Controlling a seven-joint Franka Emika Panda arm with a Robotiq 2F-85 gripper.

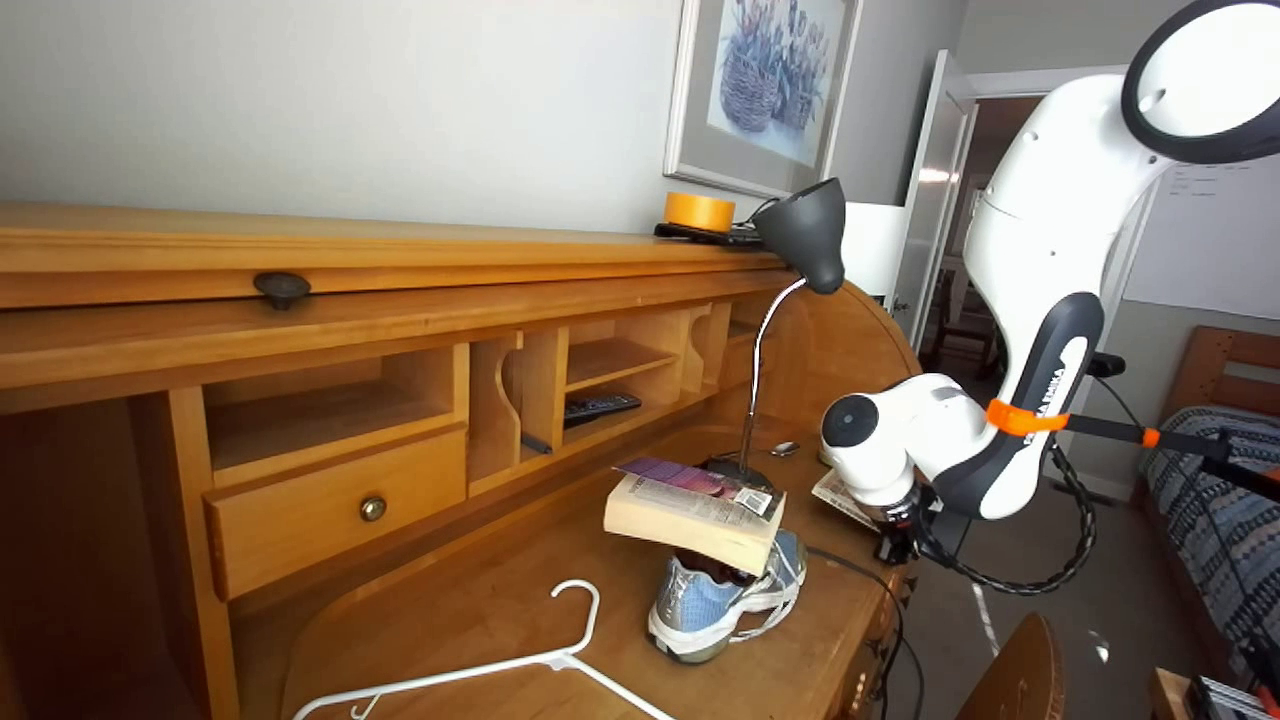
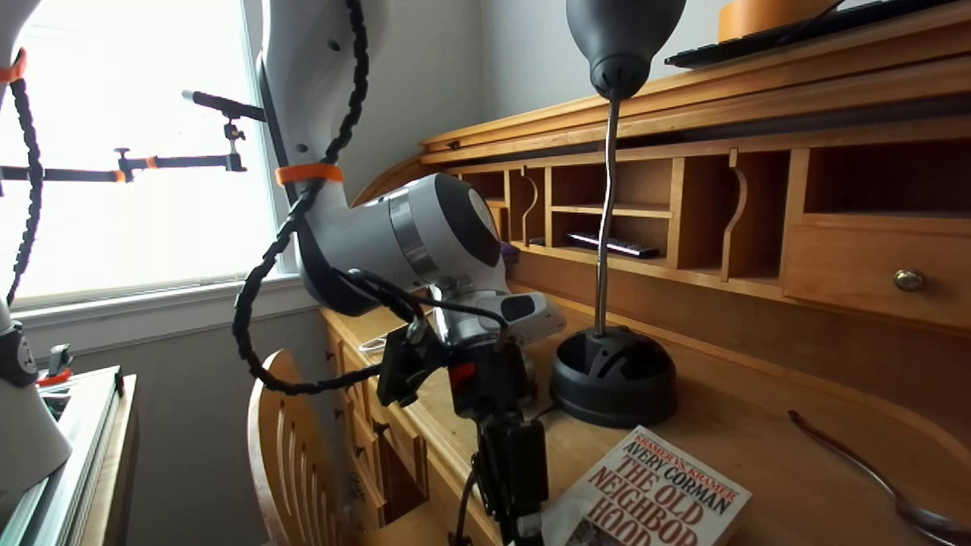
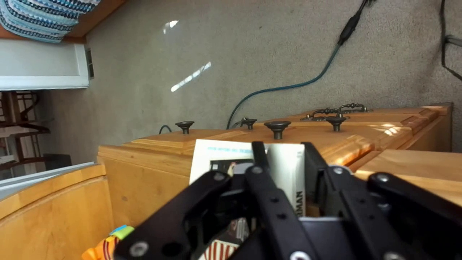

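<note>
Paperback [image 2: 652,493], white cover with red and black block lettering, sits on the grained wood desk [image 2: 728,425] near its front edge, near a round black lamp base [image 2: 614,402]. Black gripper [image 3: 284,145], slim straight fingers, straddles the squared white spine; can't tell from here whether the jaws are clamped on it or slightly apart. Spoon [image 2: 904,506] nearby, shiny metal, curved handle. Blue mesh sneaker [image 1: 700,605] farther along, white laces, thick cream-edged book [image 1: 690,525] resting on top.
</note>
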